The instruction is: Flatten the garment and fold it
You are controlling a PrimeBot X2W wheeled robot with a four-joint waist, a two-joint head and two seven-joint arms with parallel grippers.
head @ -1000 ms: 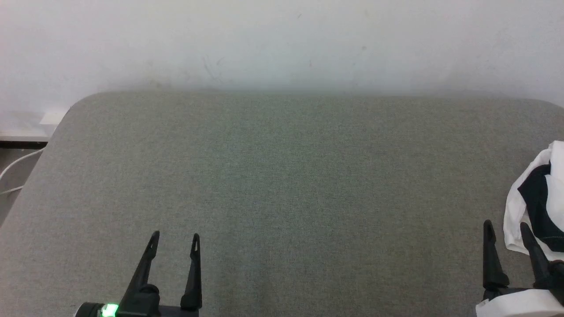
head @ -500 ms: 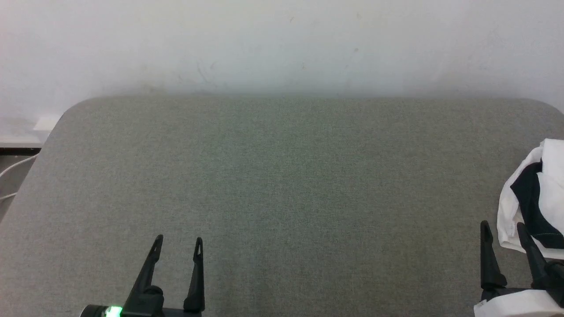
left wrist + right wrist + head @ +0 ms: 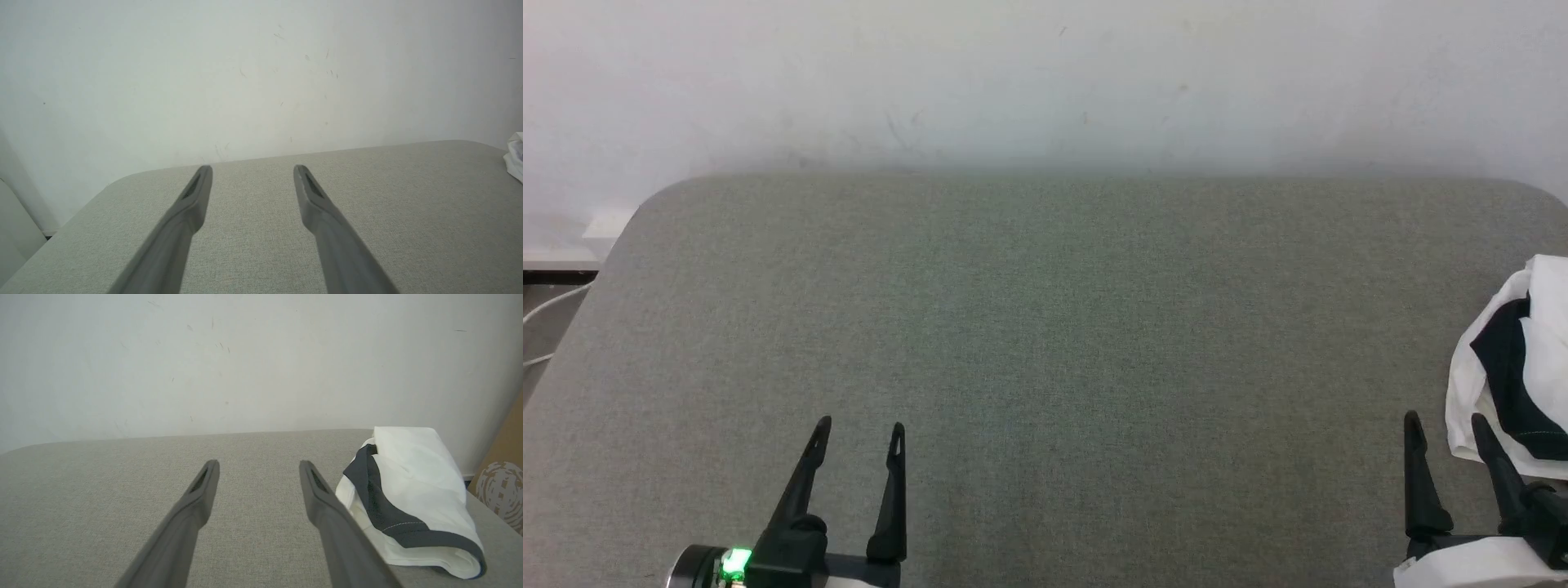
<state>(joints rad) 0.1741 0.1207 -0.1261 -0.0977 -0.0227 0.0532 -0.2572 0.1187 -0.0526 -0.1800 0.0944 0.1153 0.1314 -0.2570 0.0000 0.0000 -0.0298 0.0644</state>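
White-and-black garment (image 3: 1515, 367) is lying bunched at the grey table's (image 3: 1045, 327) right edge, just beside my right gripper (image 3: 1444, 418). That gripper and my left gripper (image 3: 860, 423), both over the table's near edge, are gaping empty. I am favouring 1 low pinch on a white fold, then dragging toward table centre.

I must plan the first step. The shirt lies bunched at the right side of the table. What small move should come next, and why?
Probably the right pincer should reach to its right and close on the near edge of the garment, to draw it toward the middle of the table. It lies bunched beside that open pincer; the left pincer, also open, is far from it.
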